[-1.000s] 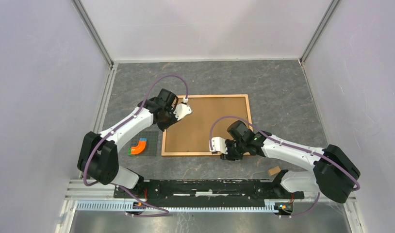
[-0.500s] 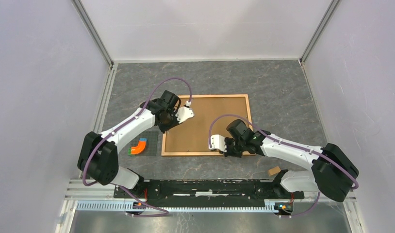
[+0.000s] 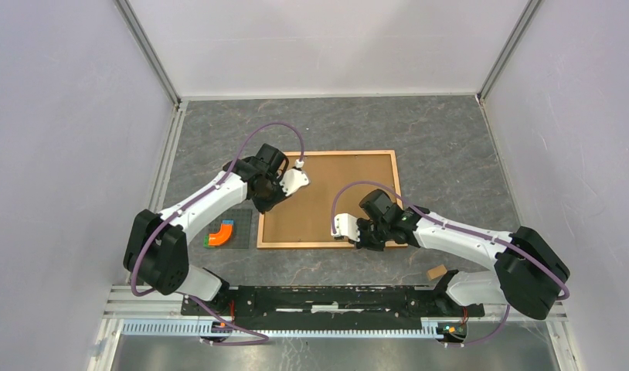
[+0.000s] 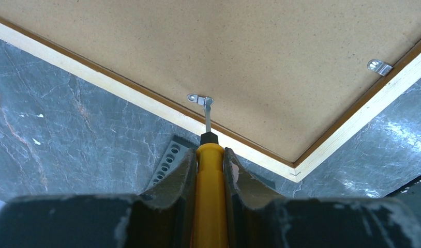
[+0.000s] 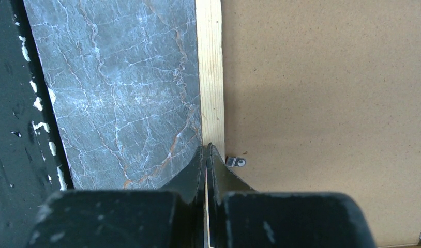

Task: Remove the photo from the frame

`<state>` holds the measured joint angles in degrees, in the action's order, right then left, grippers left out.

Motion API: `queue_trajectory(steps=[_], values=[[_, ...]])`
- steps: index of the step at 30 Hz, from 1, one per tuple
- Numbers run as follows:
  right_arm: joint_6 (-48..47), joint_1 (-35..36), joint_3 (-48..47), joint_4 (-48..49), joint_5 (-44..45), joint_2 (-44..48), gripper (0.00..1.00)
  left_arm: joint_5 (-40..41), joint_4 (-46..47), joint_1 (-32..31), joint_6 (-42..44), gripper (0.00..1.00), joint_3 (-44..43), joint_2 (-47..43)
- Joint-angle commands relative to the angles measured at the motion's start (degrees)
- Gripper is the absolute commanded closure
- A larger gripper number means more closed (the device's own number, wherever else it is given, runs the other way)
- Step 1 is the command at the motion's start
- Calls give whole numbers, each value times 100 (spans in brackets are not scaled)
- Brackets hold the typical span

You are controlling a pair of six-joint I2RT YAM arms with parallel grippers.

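Note:
The frame (image 3: pixel 327 199) lies face down on the table, its brown fibreboard back up, so the photo is hidden. My left gripper (image 3: pixel 292 179) is shut on a yellow-handled screwdriver (image 4: pixel 210 196). Its metal tip touches a small clip (image 4: pixel 200 98) at the frame's left edge. Another clip (image 4: pixel 379 66) sits on the adjoining edge. My right gripper (image 3: pixel 344 229) is shut, and in the right wrist view (image 5: pixel 206 150) its fingertips sit over the frame's near wooden border (image 5: pixel 210 72), right beside a clip (image 5: pixel 235 161).
A small grey plate (image 3: pixel 236 232) with an orange block (image 3: pixel 217 232) lies left of the frame, near its front corner. A small tan piece (image 3: pixel 436 272) lies near the right arm's base. White walls enclose the grey marbled table.
My right gripper has stayed in place at the frame's near edge. My left gripper shifted slightly right over the frame's left edge, then held still.

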<state>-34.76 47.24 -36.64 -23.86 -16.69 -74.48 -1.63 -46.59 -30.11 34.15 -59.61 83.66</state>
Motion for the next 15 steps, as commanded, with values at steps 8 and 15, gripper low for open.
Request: queue_trajectory(steps=[8,15], values=[[-2,2,201,-84,126,-321,100,-482,695,-30,-1386,98,240,-73],[19,13,67,-170,-55,-320,93,-639,935,-30,-1381,98,160,-210]])
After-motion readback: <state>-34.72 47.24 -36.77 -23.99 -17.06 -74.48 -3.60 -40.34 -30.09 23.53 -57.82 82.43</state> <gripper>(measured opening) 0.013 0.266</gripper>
